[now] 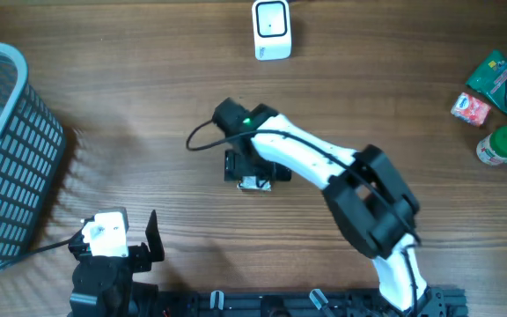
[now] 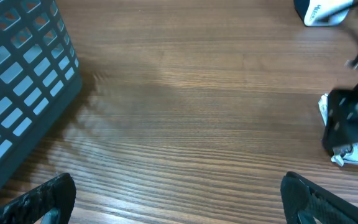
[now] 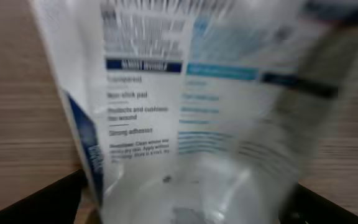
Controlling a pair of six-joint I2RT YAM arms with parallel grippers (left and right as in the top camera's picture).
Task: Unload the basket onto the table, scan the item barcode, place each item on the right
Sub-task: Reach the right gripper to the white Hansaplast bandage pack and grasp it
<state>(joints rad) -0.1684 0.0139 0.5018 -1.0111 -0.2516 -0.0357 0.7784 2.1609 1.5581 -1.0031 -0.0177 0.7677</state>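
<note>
Dressing packet (image 3: pixel 185 106): white, printed "Non-stick pad" and "Strong adhesion". It sits mid-table (image 1: pixel 148 106), directly under the right gripper (image 1: pixel 249 167) and well apart from the white barcode scanner (image 1: pixel 272 29) at the far edge.

Right gripper: jaws spread wide. In the wrist view its fingers (image 3: pixel 48 202) sit at the lower corners with the packet between them, and no clamp is evident.
Left gripper (image 2: pixel 179 205): jaws wide apart, nothing between them. It is parked at the near edge, not far from the grey basket (image 1: pixel 3 150).

Step in hand (my reading): getting a hold on the packet so it can be shown to the scanner.
- Close on an edge of the packet, not across the print, so the fingers don't cover the code.
- Lift clear of the table before turning.
- Face the barcode side squarely to the scanner's window.
- Keep the film flat; a crinkled or glossy face may misread.

Not resolved:
- No barcode is visible. Only a text side shows, and the wrist view is badly blurred.
- From overhead the gripper body covers nearly all of the packet, leaving a sliver of white.
- Cannot tell whether the packet lies flat or is tipped up.
- Which way the scanner's window faces is unclear from above.
- The green pouch (image 1: pixel 504 84) at the right is cut off by the frame edge.
</note>
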